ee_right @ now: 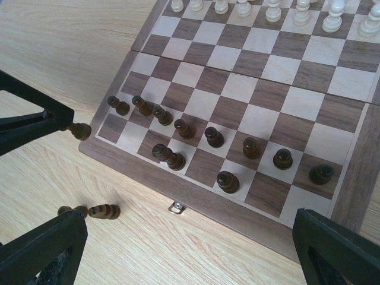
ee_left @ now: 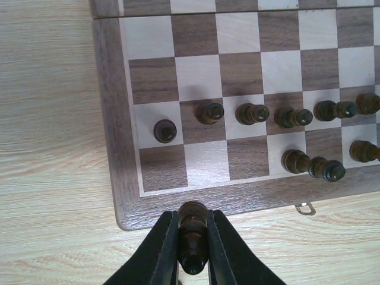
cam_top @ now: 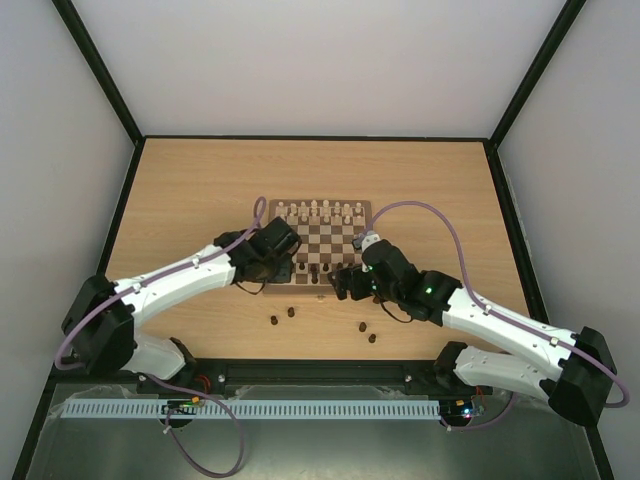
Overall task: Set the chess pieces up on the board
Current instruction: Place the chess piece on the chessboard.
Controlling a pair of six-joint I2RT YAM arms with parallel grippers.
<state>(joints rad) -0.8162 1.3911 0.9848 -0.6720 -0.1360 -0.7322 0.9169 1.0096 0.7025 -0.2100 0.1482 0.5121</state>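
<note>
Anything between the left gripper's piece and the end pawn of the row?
No piece. In the left wrist view, only the board's border and one bare dark corner square separate the piece in the left gripper from that pawn.

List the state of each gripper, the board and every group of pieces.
left gripper, jaws shut on a dark piece
right gripper, jaws open, empty
board, lying flat
dark pieces on board, standing upright
four loose dark pieces, lying sideways on the table
cream pieces, upright at far edge
</note>
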